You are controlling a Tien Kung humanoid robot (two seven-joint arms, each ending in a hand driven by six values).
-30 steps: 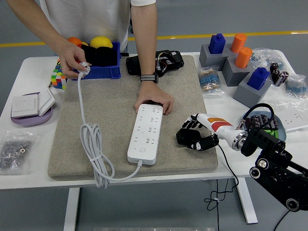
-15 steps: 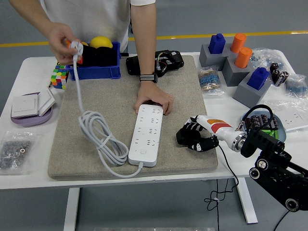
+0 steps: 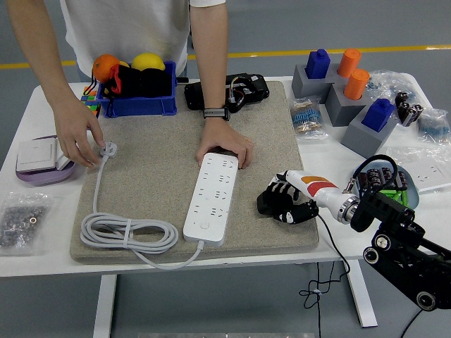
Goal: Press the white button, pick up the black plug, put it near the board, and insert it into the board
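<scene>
Seemingly nothing is done yet — the right hand (image 3: 285, 203) rests with fingers curled around the black plug, right of the white power strip (image 3: 211, 198), its button unpressed — person steadying it.

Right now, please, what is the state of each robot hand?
Left hand: not in view.
Right hand: fingers curled, holding the black plug, resting on the mat right of the power strip.

I see the power strip (image 3: 210, 200) on the mat (image 3: 162, 162), its cord (image 3: 127, 234) coiled left, my right hand (image 3: 285, 201) just right.
</scene>
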